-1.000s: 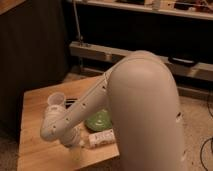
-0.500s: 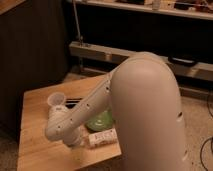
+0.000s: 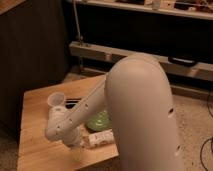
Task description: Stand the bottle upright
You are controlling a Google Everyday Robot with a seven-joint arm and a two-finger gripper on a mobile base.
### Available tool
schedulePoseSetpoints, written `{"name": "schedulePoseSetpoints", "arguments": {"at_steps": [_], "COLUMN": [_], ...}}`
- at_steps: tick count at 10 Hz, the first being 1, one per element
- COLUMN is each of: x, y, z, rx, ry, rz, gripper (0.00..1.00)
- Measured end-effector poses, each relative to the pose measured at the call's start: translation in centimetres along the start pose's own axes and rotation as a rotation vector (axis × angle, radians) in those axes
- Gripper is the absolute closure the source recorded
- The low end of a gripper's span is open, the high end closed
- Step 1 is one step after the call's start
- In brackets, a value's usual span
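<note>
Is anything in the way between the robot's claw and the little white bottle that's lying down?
Nothing visible is. The gripper hangs low near the table's front edge, just left of the bottle. The green bowl sits behind the bottle and the cup is farther back, neither between them.

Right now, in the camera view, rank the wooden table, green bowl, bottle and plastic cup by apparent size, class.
1. wooden table
2. green bowl, partly hidden by the arm
3. bottle and plastic cup: look alike, unranked.
The gripper hangs open beside the bottle.
</note>
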Motion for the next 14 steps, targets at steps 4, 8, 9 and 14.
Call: {"name": "schedulePoseSetpoints", "arguments": {"at_steps": [4,8,9,14], "x": [-0.44,-0.64,-0.57,0.03], "y": [-0.57,-0.65,-0.75,-0.64], "z": [0.15,-0.06,-0.09,0.63], "rx": [0.003,-0.015,-0.019,-0.019], "ry": [-0.011,-0.006,0.001,0.032], "rz": [0.01,-0.007,-0.012,-0.043], "gripper": [0.2,0.2,0.2,0.2]}}
